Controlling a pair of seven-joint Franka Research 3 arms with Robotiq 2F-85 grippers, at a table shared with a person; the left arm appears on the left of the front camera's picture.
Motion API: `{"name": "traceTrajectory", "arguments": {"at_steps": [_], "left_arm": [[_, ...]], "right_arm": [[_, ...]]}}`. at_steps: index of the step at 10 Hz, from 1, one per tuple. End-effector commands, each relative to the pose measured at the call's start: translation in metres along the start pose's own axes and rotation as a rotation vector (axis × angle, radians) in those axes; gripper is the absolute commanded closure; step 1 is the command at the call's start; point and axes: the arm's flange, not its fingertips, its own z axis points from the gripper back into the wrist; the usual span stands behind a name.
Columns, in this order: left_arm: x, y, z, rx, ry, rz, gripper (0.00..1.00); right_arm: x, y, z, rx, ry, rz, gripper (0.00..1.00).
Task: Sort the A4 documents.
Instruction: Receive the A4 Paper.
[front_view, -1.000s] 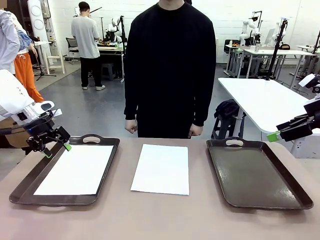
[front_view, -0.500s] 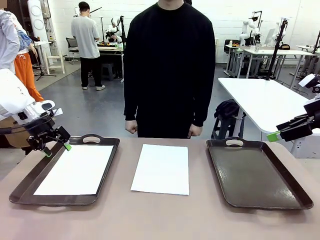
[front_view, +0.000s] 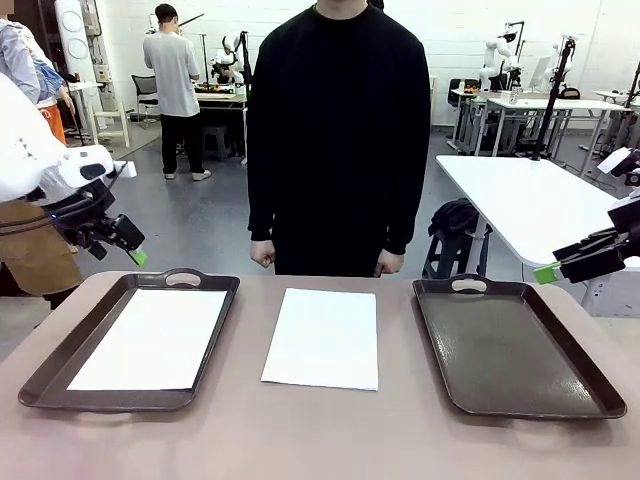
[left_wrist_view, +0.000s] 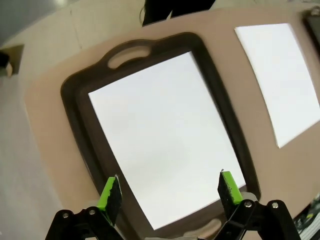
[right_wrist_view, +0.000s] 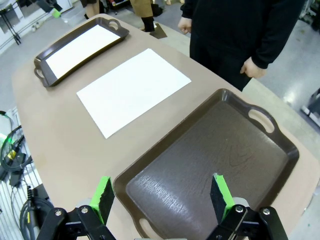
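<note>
One of the A4 documents (front_view: 150, 338) lies flat in the left dark brown tray (front_view: 214, 318); the left wrist view looks down on this sheet (left_wrist_view: 165, 145) in its tray (left_wrist_view: 80, 135). A second A4 document (front_view: 323, 337) lies on the bare table between the trays, and the right wrist view shows that sheet (right_wrist_view: 134, 90) too. My left gripper (front_view: 118, 250) hangs open in the air above the left tray's far left corner, with nothing between its pads (left_wrist_view: 111, 192). My right gripper (front_view: 548, 268) is open and empty, high beside the right tray's far right side.
The right tray (front_view: 600, 395) holds nothing, and its smooth floor (right_wrist_view: 215, 155) spreads below my right gripper (right_wrist_view: 161, 195). A person in black stands at the far edge with both hands (front_view: 262, 254) hanging at the sides. The brown tabletop (front_view: 320, 430) is bare in front.
My left gripper has risen from just over the left tray's far left corner. The right gripper, sheets and person have not moved.
</note>
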Motion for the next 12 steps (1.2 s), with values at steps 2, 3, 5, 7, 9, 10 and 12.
{"name": "traceTrajectory", "arguments": {"at_steps": [2,3,5,7,9,10,12], "left_arm": [[-0.052,-0.015,0.054,-0.216,-0.092,-0.331,0.0],[-0.058,-0.016,0.071,-0.227,-0.146,-0.389,0.0],[-0.06,-0.016,0.086,-0.256,-0.153,-0.427,0.0],[-0.058,-0.016,0.084,-0.327,-0.127,-0.436,0.0],[-0.056,-0.013,0.076,-0.36,-0.146,-0.354,0.0],[-0.057,-0.012,0.075,-0.374,-0.163,-0.331,0.0],[-0.058,-0.013,0.075,-0.364,-0.165,-0.326,0.0]], "right_arm": [[-0.001,-0.002,-0.002,0.02,-0.017,0.007,0.0],[-0.001,-0.002,-0.002,0.02,-0.017,0.007,0.0],[-0.001,-0.002,-0.002,0.02,-0.017,0.007,0.0],[-0.001,-0.002,-0.002,0.02,-0.017,0.007,0.0],[-0.001,-0.002,-0.002,0.02,-0.017,0.007,0.0],[-0.001,-0.002,-0.002,0.02,-0.017,0.007,0.0],[-0.001,-0.002,-0.002,0.02,-0.017,0.007,0.0]]}}
